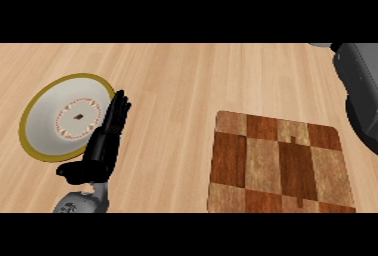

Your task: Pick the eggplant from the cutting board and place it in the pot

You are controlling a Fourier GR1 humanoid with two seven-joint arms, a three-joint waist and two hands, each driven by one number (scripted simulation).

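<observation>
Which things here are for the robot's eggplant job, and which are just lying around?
For the job:
- cutting board
- no eggplant or pot is in view

Just lying around:
- plate
- left hand, open, resting by the plate's right edge

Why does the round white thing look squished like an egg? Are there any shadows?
Head view: the plate looks taller than wide, likely stretched by the view's angle; head view again: light is even, no distinct shadow shows beside the left hand or the cutting board, and no glare on the counter.
</observation>
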